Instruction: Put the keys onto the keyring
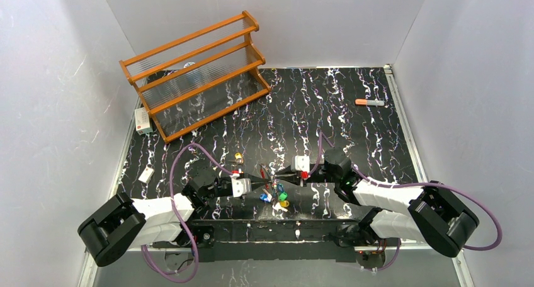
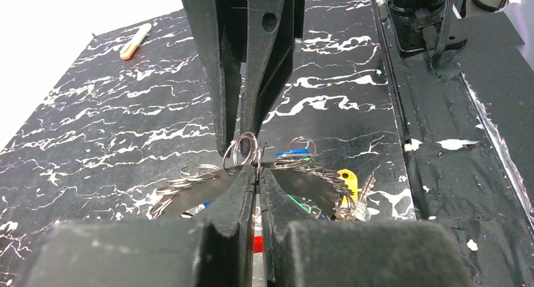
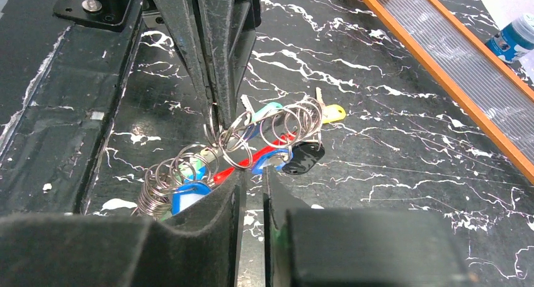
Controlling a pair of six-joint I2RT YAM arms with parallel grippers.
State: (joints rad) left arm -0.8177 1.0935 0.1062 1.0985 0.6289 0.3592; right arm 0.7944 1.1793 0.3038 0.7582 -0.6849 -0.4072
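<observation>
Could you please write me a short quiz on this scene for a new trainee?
1. True or false: the orange-capped marker lies on the table, apart from the wooden rack.
2. The keyring is: A) at the tips of the left gripper and right gripper; B) on the rack; C) beside the marker.
3. What colour is the keyring's arc section?
Key: 1 true; 2 A; 3 red.

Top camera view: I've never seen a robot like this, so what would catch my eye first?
The black-and-white left arm and right arm reach inward, the left gripper and right gripper meeting tip to tip at a bunch of silver rings and coloured keys near the front middle of the black marbled table. At its far left stands an orange wooden rack with ribbed clear shelves.
</observation>
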